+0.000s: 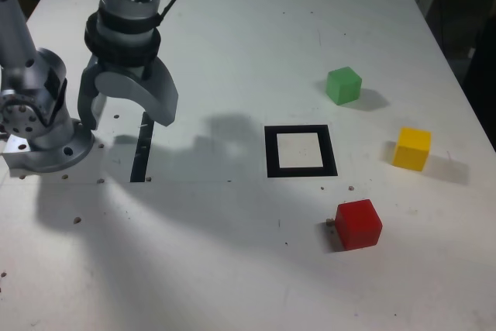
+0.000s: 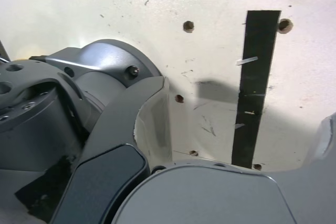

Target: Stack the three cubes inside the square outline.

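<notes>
Spread wide, the jaws of the gripper (image 1: 129, 118) hang over the black strip (image 1: 142, 149), to the exterior view's left of the square outline (image 1: 272, 153). Beyond the outline, toward the exterior view's right, sit the red cube (image 1: 358, 225), green cube (image 1: 343, 85) and yellow cube (image 1: 411, 149).

In the exterior view, a strip (image 1: 142, 149) is lying on the table (image 1: 232, 29), left of the square (image 1: 272, 153). Right of the square, the back block (image 1: 343, 86), middle block (image 1: 411, 149) and front block (image 1: 358, 225) are sitting apart.
</notes>
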`<state>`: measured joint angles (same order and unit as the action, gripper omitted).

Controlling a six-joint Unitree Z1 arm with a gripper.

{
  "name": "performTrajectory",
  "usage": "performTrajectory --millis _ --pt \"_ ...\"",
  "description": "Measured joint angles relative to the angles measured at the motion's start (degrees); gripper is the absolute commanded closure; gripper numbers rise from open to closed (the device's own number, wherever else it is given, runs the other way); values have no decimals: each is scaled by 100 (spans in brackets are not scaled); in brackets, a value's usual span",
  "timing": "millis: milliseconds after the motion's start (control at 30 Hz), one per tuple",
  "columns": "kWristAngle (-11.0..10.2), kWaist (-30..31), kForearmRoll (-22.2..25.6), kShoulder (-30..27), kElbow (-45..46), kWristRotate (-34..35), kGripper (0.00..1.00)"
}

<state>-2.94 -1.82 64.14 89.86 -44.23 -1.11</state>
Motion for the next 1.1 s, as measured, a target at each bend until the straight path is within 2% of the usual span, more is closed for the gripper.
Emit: performTrajectory --millis 233,433,567,700,833,1100 --pt "-8 -28 49 -91 20 -25 2" --pt "87 -26 158 -247 -97 90 3" --pt "115 248 228 -237 -523 181 4" --pt "139 906 460 43 -1279 470 6" --pt "108 1543 980 548 -2024 906 6" --pt "-181 2619 2200 1407 -3536 1946 7"
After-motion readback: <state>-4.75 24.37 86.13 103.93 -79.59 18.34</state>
